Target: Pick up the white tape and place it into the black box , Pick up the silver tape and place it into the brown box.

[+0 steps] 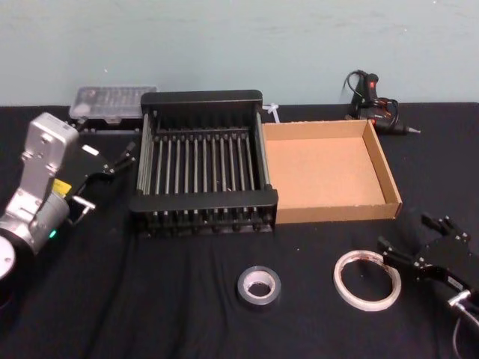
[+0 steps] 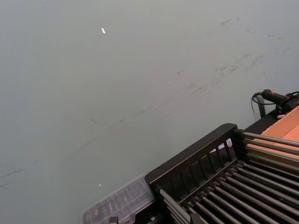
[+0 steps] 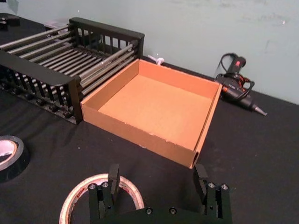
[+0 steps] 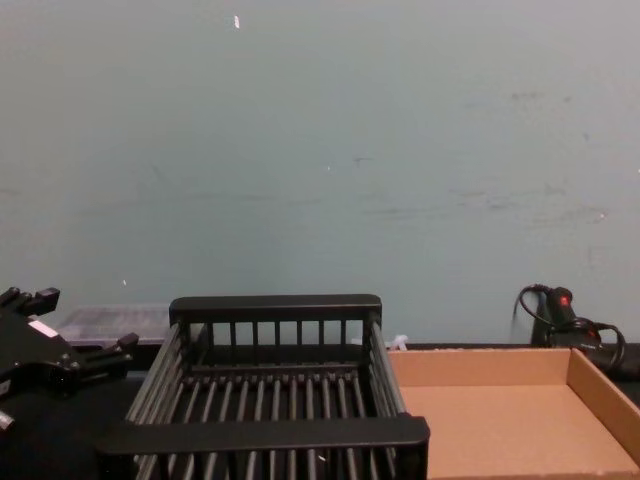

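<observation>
The white tape (image 1: 367, 280) lies flat on the black cloth near the front right, a thin wide ring. My right gripper (image 1: 408, 233) hovers just right of it, open with nothing between its fingers; in the right wrist view the right gripper (image 3: 157, 173) hangs over the near edge of the white tape (image 3: 74, 205). The silver tape (image 1: 259, 286) lies in front of the black box (image 1: 202, 198), and its edge shows in the right wrist view (image 3: 9, 156). The brown box (image 1: 329, 213) stands beside the black box on its right. My left gripper (image 1: 123, 158) is held open left of the black box.
A clear plastic case (image 1: 112, 101) lies behind the black box at the back left. A glue gun (image 1: 374, 101) with its cord rests behind the brown box at the back right. Bare black cloth lies between the two tapes and along the front.
</observation>
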